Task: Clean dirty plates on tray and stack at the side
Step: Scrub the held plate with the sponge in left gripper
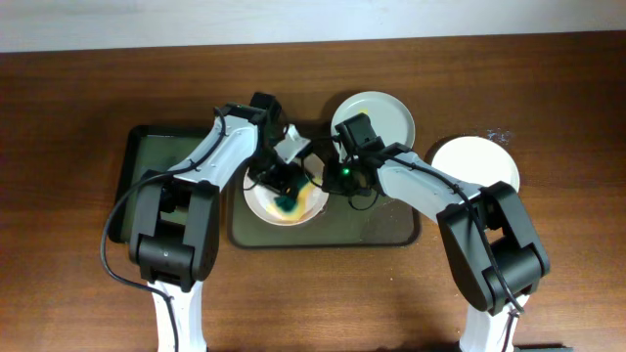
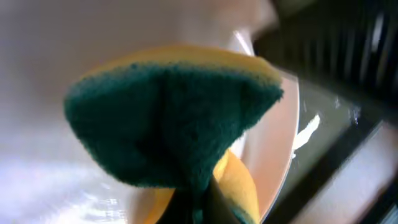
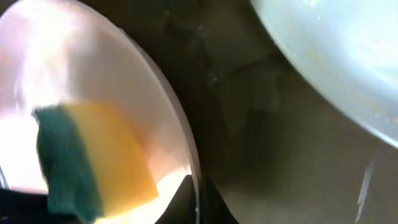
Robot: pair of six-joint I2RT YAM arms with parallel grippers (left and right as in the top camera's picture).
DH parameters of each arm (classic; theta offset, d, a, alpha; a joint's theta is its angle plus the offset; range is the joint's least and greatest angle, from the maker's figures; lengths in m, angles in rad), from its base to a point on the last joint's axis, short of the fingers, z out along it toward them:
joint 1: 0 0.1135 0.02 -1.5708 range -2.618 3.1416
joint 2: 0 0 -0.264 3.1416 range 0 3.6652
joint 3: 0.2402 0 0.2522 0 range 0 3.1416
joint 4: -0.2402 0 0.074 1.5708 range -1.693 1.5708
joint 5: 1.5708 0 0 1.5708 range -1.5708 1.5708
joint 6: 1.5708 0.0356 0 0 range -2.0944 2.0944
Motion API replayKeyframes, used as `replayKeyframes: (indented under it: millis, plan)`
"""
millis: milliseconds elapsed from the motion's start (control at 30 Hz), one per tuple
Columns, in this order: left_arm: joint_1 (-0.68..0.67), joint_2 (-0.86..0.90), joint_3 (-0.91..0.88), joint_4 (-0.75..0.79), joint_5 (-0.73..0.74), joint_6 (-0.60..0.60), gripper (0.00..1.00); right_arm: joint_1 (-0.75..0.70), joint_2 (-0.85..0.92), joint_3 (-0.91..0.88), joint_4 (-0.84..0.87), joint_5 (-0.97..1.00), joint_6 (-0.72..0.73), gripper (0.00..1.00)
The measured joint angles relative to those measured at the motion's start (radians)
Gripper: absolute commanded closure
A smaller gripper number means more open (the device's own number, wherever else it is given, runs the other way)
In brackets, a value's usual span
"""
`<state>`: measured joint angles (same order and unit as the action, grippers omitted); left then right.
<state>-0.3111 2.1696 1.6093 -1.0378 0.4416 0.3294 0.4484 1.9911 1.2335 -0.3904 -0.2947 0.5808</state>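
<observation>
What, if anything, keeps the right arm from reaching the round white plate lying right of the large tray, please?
Likely yes: the white plate lies uncovered beside that arm, though the right gripper seems to pinch the rim of the smeared plate.

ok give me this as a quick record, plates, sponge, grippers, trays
left gripper: shut on green and yellow sponge, over the smeared plate
right gripper: fingers either side of that plate's rim
smeared plate: on the large tray
second plate: overlapping the large tray's far edge
third plate: on the table, right of the large tray
small tray: left of the large tray
</observation>
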Motion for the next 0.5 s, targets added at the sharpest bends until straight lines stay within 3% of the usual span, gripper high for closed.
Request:
replayKeyframes:
  millis: [100,200,267,367,500]
  plan:
    - [0.0,0.0,-0.003,0.19,-0.058,-0.158,1.0,-0.003,0.0,0.0,-0.001,0.008,0.006,0.96]
    - [-0.015,0.0,-0.006,0.351,-0.291,-0.392,1.0,-0.003,0.0,0.001,0.005,0.017,0.017,0.96]
    - [-0.031,0.0,-0.002,0.341,-0.481,-0.517,1.0,-0.003,0.0,0.001,0.006,0.017,0.017,0.96]
    - [-0.035,-0.002,0.011,0.217,-0.632,-0.583,1.0,0.003,0.0,0.002,0.01,0.005,0.017,0.96]
    - [-0.031,-0.002,0.022,0.031,-0.644,-0.56,1.0,0.013,0.0,0.003,0.001,-0.014,0.01,0.96]
